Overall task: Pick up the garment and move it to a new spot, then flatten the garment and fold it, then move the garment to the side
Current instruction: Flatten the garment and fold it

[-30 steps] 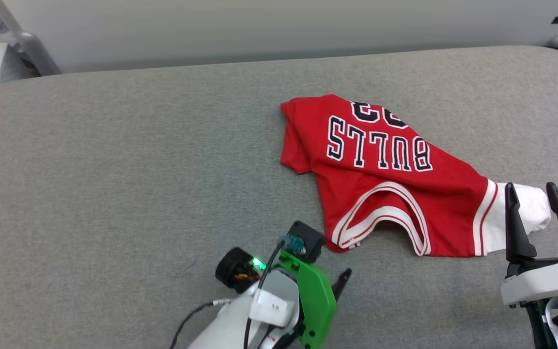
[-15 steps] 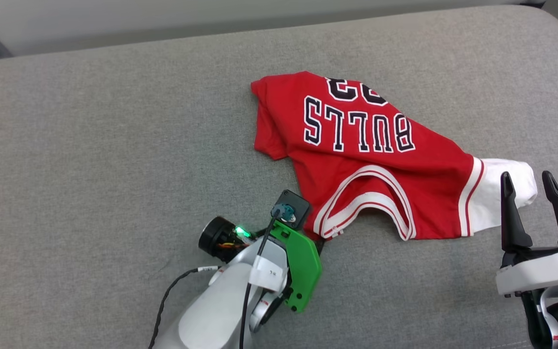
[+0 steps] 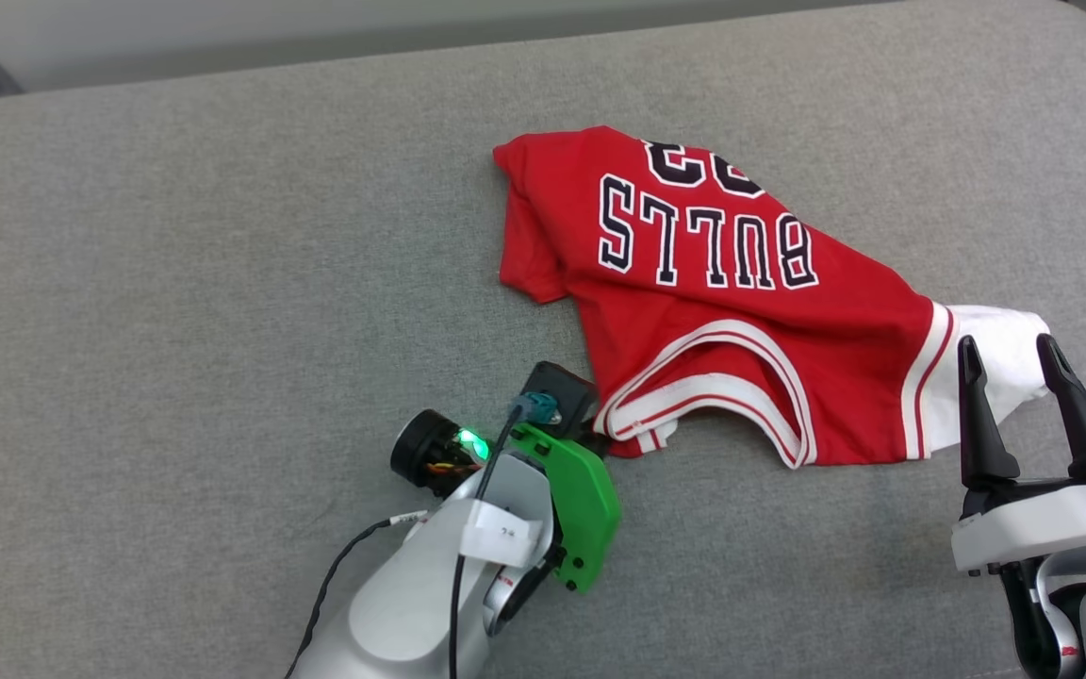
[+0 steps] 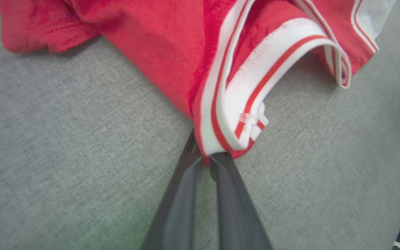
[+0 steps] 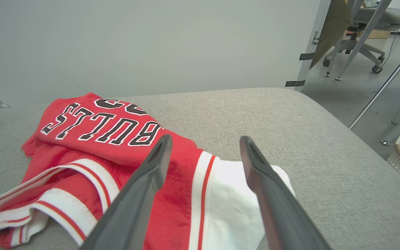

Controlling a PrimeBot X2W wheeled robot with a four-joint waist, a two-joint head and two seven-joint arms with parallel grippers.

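Grey counter point(image 3: 175, 236): number point(image 3: 694, 174) on garment point(image 3: 741, 321) half hidden by folds; left end effector point(image 4: 205, 156) clamps striped trim point(image 4: 221, 114), right end effector point(image 3: 1005, 341) open.

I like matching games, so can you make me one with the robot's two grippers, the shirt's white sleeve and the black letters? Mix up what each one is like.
Things:
1. left gripper
2. right gripper
3. white sleeve
4. black lettering

What it is like:
A. upside down in the head view
B. shut on the garment's striped trim
C. open, holding nothing
D. at the garment's right end

Pairs: 1-B, 2-C, 3-D, 4-A
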